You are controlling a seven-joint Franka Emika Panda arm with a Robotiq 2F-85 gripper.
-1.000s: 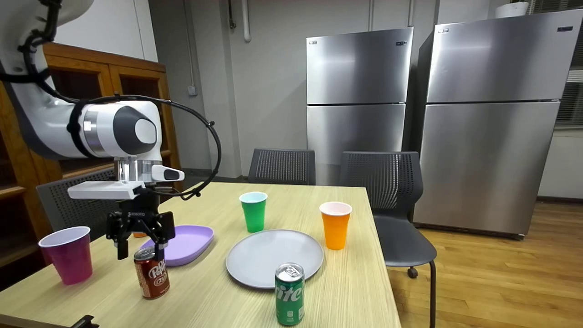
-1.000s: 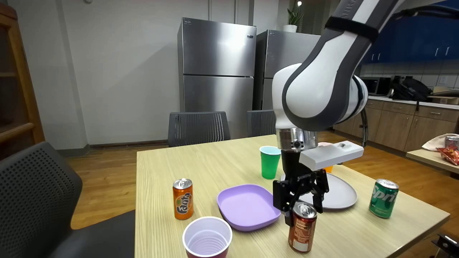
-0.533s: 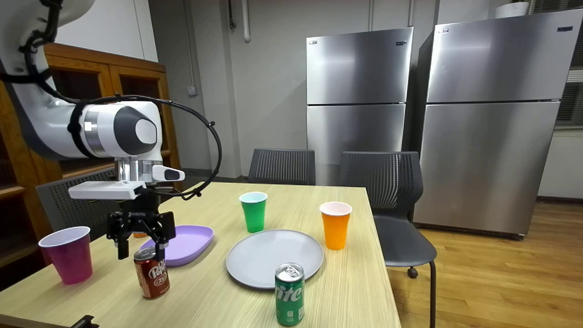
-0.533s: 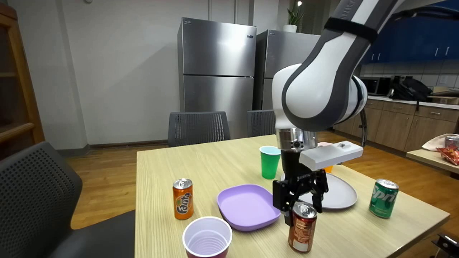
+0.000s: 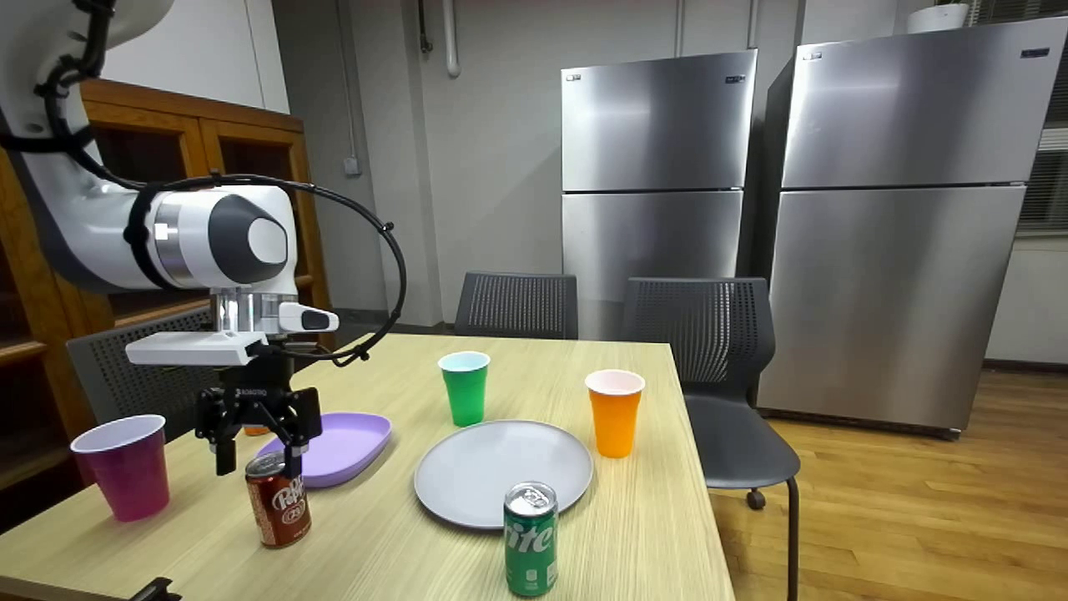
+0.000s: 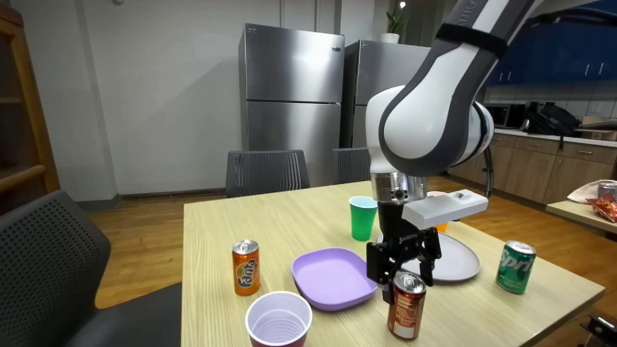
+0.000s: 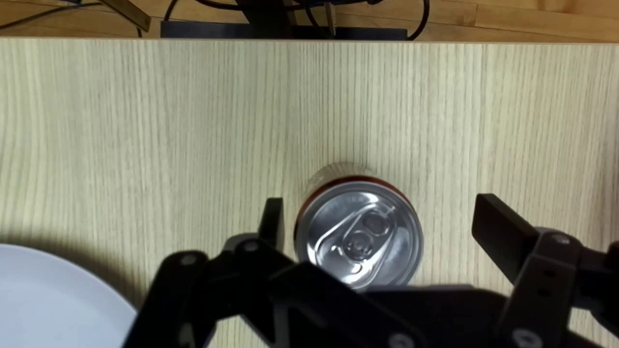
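Note:
A dark red Dr Pepper can stands upright on the table; it also shows in an exterior view and in the wrist view. My gripper is open, pointing down over this can, and it also shows in an exterior view. In the wrist view my gripper has one black finger on each side of the can's silver lid. The can is nearer the left finger there, with a wider gap at the right one. The fingertips are about level with the can's top. Nothing is gripped.
A purple dish and a magenta cup flank the can. A grey plate, green Sprite can, green cup, orange cup and Fanta can stand on the wooden table. Chairs surround it.

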